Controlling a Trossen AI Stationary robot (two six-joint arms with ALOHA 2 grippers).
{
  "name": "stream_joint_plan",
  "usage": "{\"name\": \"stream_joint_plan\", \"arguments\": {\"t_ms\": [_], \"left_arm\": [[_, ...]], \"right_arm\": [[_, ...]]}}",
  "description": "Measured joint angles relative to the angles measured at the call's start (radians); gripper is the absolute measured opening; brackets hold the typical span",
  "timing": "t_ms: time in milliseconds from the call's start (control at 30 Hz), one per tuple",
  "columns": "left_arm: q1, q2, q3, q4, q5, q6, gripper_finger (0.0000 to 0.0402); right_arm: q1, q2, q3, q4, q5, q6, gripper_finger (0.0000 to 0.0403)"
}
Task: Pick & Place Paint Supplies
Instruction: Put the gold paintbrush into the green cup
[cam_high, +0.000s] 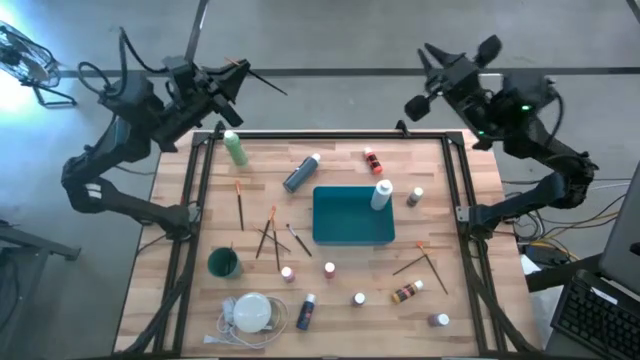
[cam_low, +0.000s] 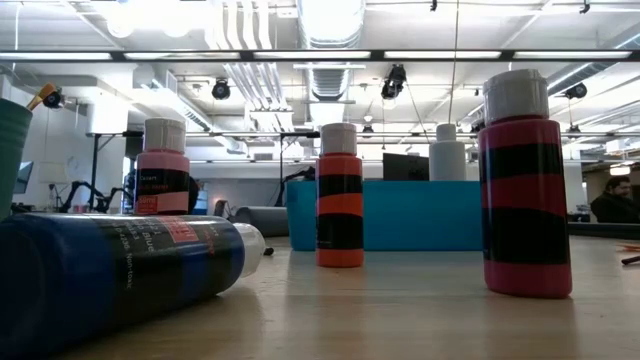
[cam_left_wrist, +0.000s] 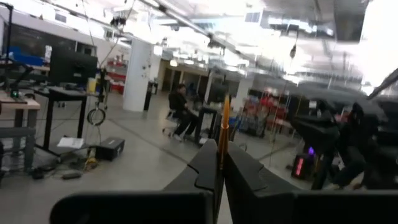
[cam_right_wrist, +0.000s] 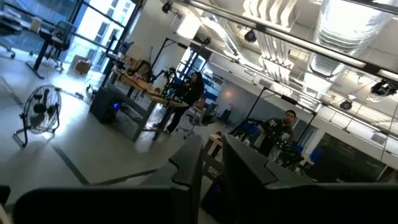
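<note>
Paint bottles (cam_high: 302, 173) and brushes (cam_high: 240, 204) scattered around teal tray (cam_high: 352, 216), left gripper (cam_high: 228, 78) at 11 o'clock clamping orange-handled brush (cam_left_wrist: 223, 134), right gripper (cam_high: 432, 75) at 1 o'clock, fingers slightly apart, empty.

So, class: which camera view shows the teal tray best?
The high view: the whole teal tray shows from above, with a white bottle at its corner. The low view shows only one side wall, partly behind bottles. Neither wrist view shows it.
</note>
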Motion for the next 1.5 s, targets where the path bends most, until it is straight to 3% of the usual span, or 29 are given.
{"name": "stream_joint_plan", "arguments": {"t_ms": [300, 500, 667, 800, 900, 1000, 1067, 1200, 1300, 1500], "left_arm": [[0.000, -0.002, 0.000, -0.123, 0.032, 0.002, 0.0014], [0.000, -0.029, 0.000, -0.183, 0.198, 0.024, 0.0014], [0.000, -0.052, 0.000, -0.268, 0.256, 0.037, 0.0014], [0.000, -0.077, 0.000, -0.368, 0.273, 0.057, 0.0014], [0.000, -0.099, 0.000, -0.436, 0.274, 0.056, 0.0014], [-0.001, -0.120, 0.000, -0.526, 0.273, 0.049, 0.0014], [-0.002, -0.133, -0.001, -0.578, 0.273, 0.032, 0.0014], [-0.007, -0.156, -0.001, -0.638, 0.274, 0.007, 0.0014], [-0.023, -0.162, -0.003, -0.680, 0.273, -0.007, 0.0014], [-0.079, -0.144, -0.018, -0.749, 0.269, -0.048, 0.0014]], "right_arm": [[-0.001, 0.131, 0.000, 0.000, 0.000, 0.004, 0.0094], [0.000, 0.248, 0.000, 0.000, 0.000, 0.004, 0.0112], [-0.001, 0.365, 0.013, -0.033, -0.008, 0.002, 0.0126], [-0.002, 0.437, 0.134, -0.340, -0.025, 0.065, 0.0135], [-0.006, 0.467, 0.297, -0.733, -0.129, 0.132, 0.0141], [-0.007, 0.492, 0.413, -0.987, -0.207, 0.162, 0.0147], [-0.007, 0.511, 0.459, -1.047, -0.244, 0.164, 0.0150], [-0.006, 0.535, 0.525, -1.003, -0.273, 0.168, 0.0157], [-0.006, 0.548, 0.583, -0.982, -0.275, 0.316, 0.0162], [-0.012, 0.497, 0.599, -0.932, -0.275, 0.933, 0.0172]]}}
